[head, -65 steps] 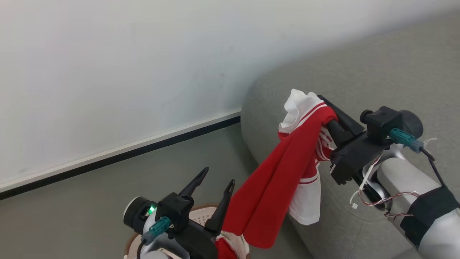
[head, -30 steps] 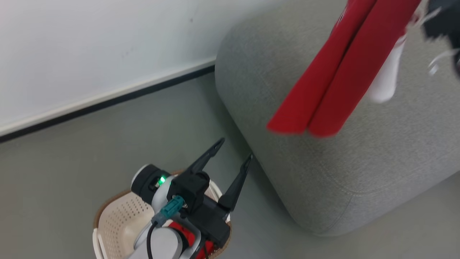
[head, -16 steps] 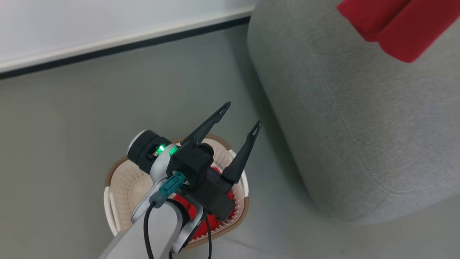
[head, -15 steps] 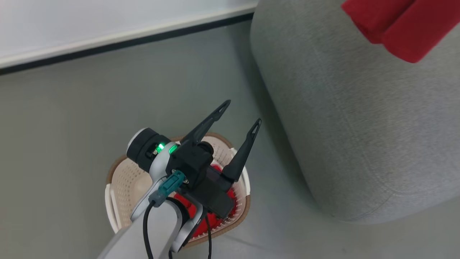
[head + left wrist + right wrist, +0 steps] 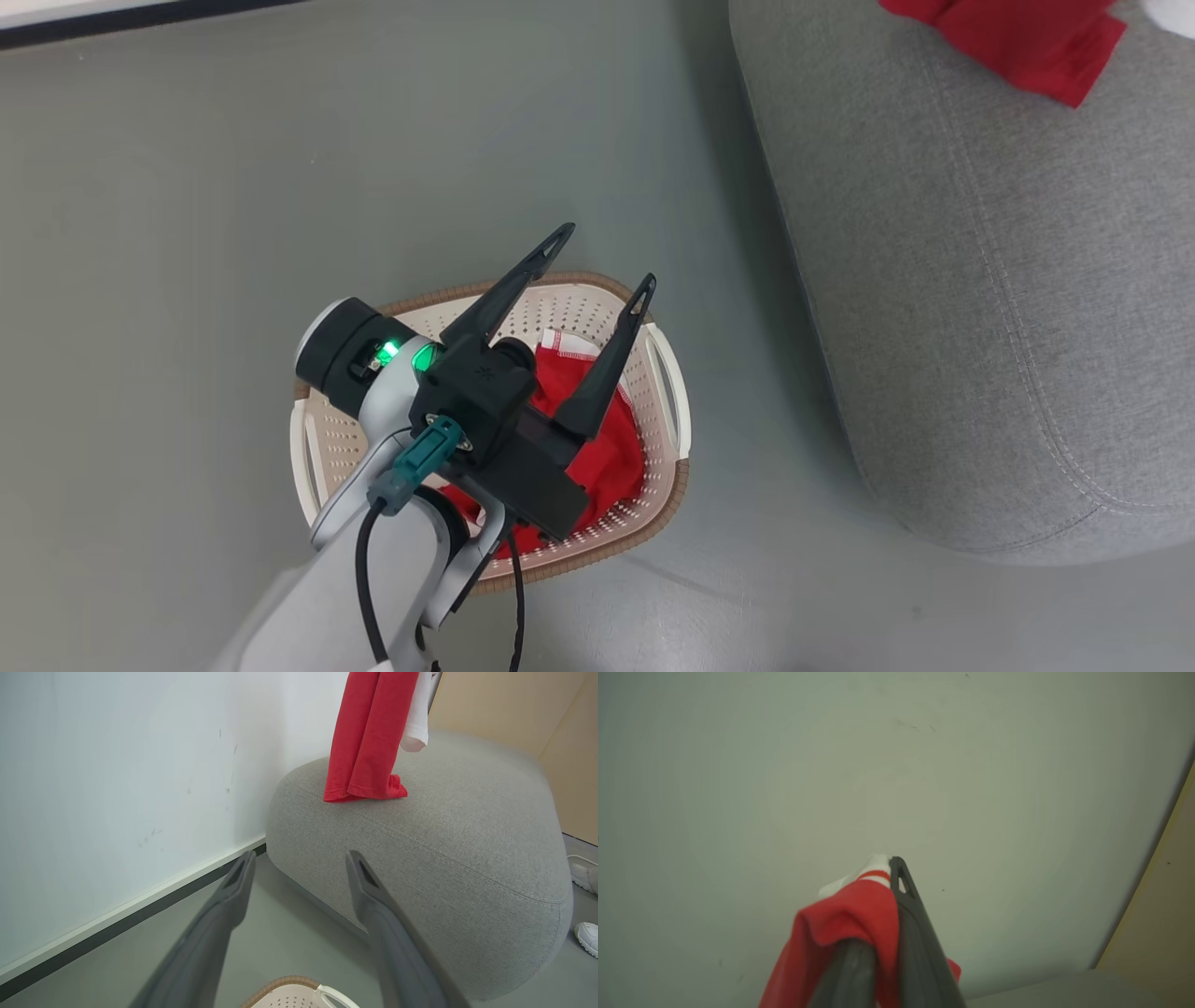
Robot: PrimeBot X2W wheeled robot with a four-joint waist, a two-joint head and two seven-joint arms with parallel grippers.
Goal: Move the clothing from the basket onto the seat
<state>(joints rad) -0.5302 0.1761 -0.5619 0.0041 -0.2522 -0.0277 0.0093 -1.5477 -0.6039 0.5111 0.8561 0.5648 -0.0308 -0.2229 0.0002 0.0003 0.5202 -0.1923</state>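
Head view: left gripper, lower centre, dark fingers splayed, empty, above cream perforated plastic basket with brown rim; crumpled red fabric clothing inside. Large grey upholstered sofa at right.
Left wrist view: hanging red garment, top centre, hem touching sofa.
Right wrist view: right gripper, bottom centre, clamped on hanging red garment.

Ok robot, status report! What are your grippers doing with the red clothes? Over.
Right gripper shut on red garment, lower end touching seat. Left gripper open above basket; more red clothing inside. White shoes on floor beside seat.
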